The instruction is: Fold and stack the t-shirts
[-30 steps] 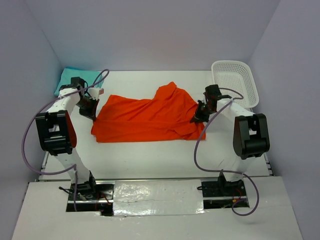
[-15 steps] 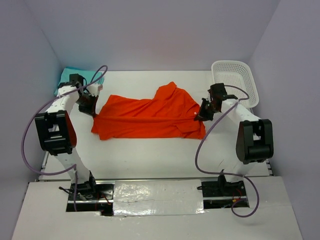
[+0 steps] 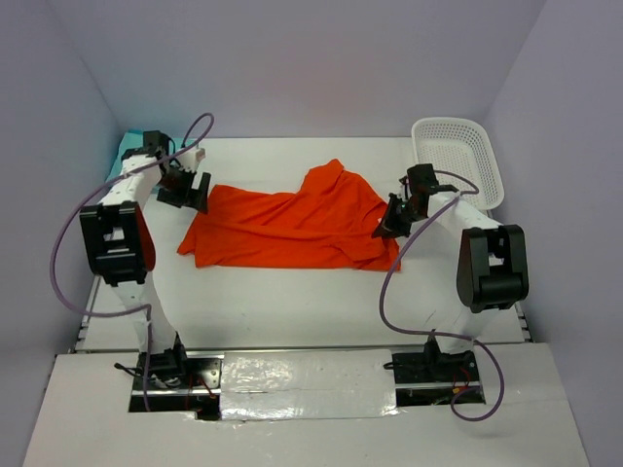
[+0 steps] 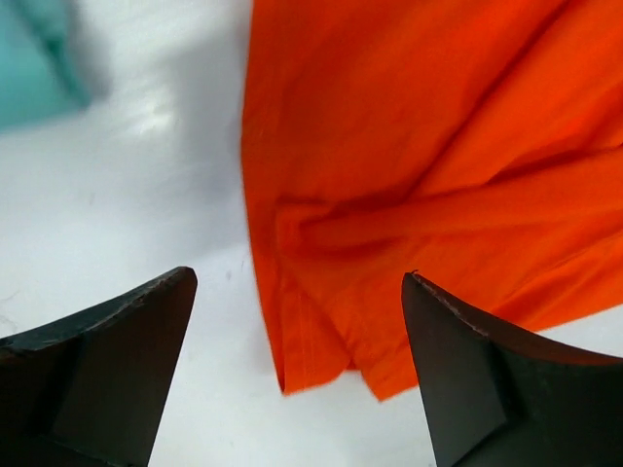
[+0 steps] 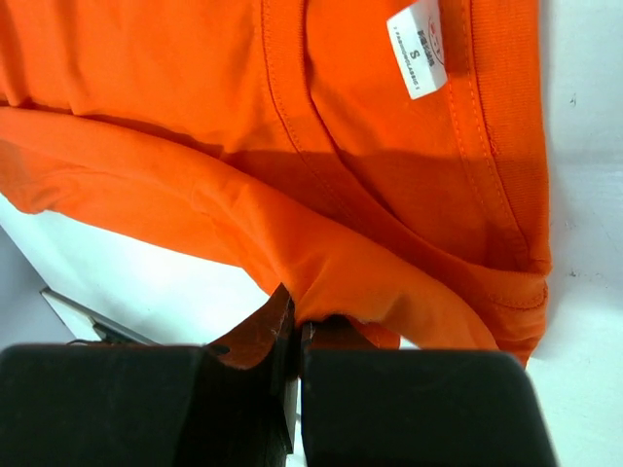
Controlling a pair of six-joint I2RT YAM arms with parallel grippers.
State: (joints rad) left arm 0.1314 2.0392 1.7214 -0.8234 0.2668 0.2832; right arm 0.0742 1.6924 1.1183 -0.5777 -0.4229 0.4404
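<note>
An orange t-shirt [image 3: 292, 226] lies spread across the middle of the table, bunched up toward its right end. My left gripper [image 3: 185, 190] hovers open over the shirt's left corner [image 4: 311, 360], and nothing sits between its fingers [image 4: 107, 370]. My right gripper [image 3: 391, 219] is at the shirt's right edge, shut on a pinched fold of the orange fabric [image 5: 370, 282]. The shirt's white size label [image 5: 419, 49] shows near the collar. A teal t-shirt [image 3: 127, 148] lies folded in the back left corner, and also shows in the left wrist view [image 4: 34, 58].
A white plastic basket [image 3: 458, 161] stands at the back right, behind the right arm. Purple cables loop from both arms. Walls close the table on the left, back and right.
My left gripper has opened and let go of the shirt's left corner, then moved slightly toward the back wall. The right gripper still holds its edge, shifted slightly.
</note>
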